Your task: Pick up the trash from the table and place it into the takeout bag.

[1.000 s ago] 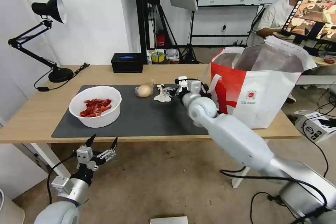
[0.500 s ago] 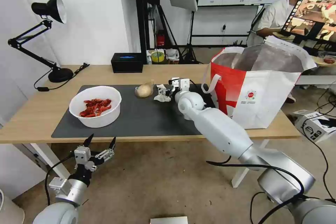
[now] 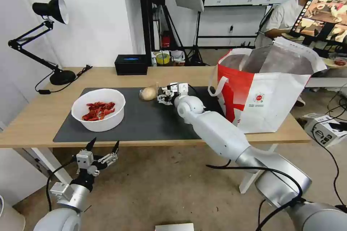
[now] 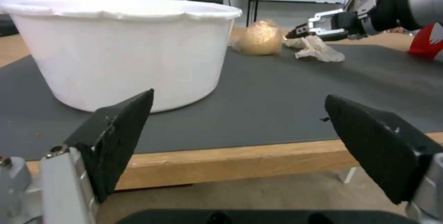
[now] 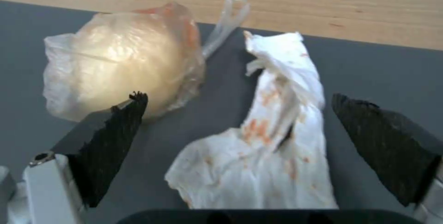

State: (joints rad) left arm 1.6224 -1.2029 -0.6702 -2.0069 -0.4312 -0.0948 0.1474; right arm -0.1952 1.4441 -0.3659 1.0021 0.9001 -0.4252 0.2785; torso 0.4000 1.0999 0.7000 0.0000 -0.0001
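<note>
Since a second ago the right arm has stretched further over the mat, bringing the right gripper point(image 5: 237, 151) from near the bag to the white tissue wad point(image 5: 272, 130); the wad, lump, bowl and bag lie where they were.

The tissue wad lies crumpled on the dark grey mat point(image 3: 144, 122) near its far edge, spotted with orange stains. In the right wrist view it sits between the two black fingers point(image 5: 115, 141), which are spread wide and grasp nothing. Its long axis runs away from the wrist, roughly in line with the reach, so the fingers flank its long sides rather than its ends. The wad lies nearer one finger than the other. The beige roundish lump point(image 5: 122, 57), wrapped in thin clear film, is just beside the wad, and the opposite finger sits close in front of it; a closing stroke could catch the film, I judge, if the gripper drifts that way.

Beyond the wad the mat ends and bare light wood of the desk point(image 3: 108, 74) follows, with open room there. The takeout bag point(image 3: 267, 90) stands upright at the right end of the desk, mouth open, near the right arm's side. The white bowl of red shells point(image 3: 98, 109) rests well apart on the mat's left part.

The left gripper point(image 3: 98, 153) hangs at the desk's front edge, fingers released, facing the bowl in its wrist view.
</note>
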